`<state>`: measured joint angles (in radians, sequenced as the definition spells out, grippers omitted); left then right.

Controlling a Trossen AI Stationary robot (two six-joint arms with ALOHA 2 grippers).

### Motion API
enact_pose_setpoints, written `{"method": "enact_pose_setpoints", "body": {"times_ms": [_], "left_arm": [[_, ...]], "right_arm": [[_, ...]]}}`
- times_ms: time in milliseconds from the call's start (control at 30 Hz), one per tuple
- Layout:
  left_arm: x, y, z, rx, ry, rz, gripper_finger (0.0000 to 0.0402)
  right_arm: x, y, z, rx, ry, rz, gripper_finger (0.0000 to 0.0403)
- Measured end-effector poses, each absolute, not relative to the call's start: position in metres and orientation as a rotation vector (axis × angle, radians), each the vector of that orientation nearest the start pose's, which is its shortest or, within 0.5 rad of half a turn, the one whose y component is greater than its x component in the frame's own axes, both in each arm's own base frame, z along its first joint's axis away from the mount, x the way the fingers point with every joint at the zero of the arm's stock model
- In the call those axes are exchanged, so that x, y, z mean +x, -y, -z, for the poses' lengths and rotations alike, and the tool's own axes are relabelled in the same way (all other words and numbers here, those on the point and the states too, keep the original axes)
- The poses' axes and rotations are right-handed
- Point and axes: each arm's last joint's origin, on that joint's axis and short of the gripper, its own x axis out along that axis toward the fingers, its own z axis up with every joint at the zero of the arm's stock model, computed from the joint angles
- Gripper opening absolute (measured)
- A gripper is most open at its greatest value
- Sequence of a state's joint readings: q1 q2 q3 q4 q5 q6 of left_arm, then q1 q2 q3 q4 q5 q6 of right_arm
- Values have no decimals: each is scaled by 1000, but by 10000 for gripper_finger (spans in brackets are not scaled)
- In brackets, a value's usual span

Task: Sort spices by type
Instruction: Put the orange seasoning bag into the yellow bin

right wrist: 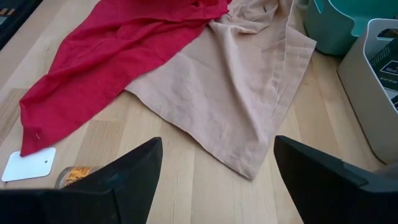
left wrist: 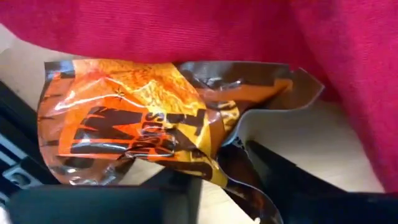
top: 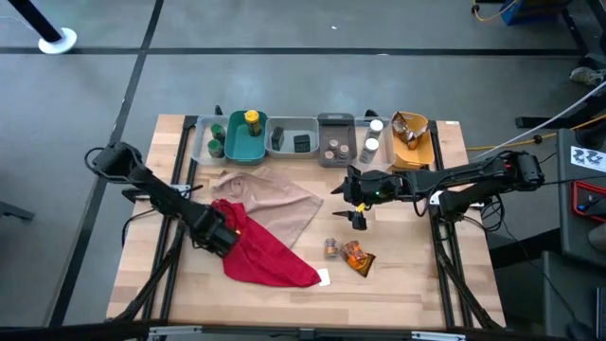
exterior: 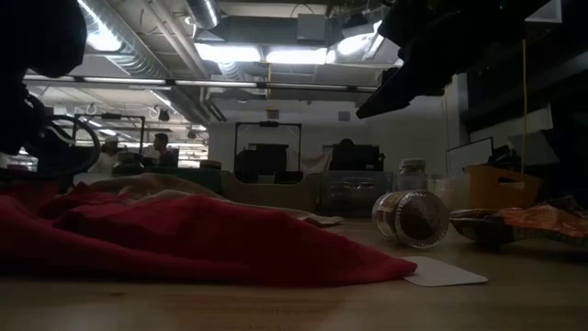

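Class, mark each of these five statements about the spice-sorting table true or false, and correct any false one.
1. The left gripper is at the red cloth. True.
2. In the left wrist view, an orange-brown packet sits between that gripper's fingers. True.
3. The right gripper is shut on a jar. False: its fingers stand wide apart with nothing between them, above the bare table.
4. The yellow-capped bottle lies loose on the table beside the cloths. False: it stands in the teal bin.
5. A small brown jar and a second packet lie on the table outside the bins. True.
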<state>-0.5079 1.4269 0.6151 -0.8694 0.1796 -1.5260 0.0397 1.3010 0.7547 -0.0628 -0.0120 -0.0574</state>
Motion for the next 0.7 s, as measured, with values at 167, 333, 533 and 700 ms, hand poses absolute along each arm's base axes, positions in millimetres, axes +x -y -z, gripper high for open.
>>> {"method": "enact_pose_setpoints", "body": {"times_ms": [167,333,533,700], "left_arm": [[158,94,-133,-825,-1618,-832,41],[157,93,-132,-807,-1625,-831,6],[157,93,-132,-792,-1649,-792,11],[157,93,-132,-720,-1675,-709,37]], "right_arm": [[269,-11,-227,-64,-607,-67,308],[269,-11,-227,-64,-607,-67,308],[269,-11,-227,-64,-607,-67,308],[269,-11,-227,-64,-607,-67,308]]}}
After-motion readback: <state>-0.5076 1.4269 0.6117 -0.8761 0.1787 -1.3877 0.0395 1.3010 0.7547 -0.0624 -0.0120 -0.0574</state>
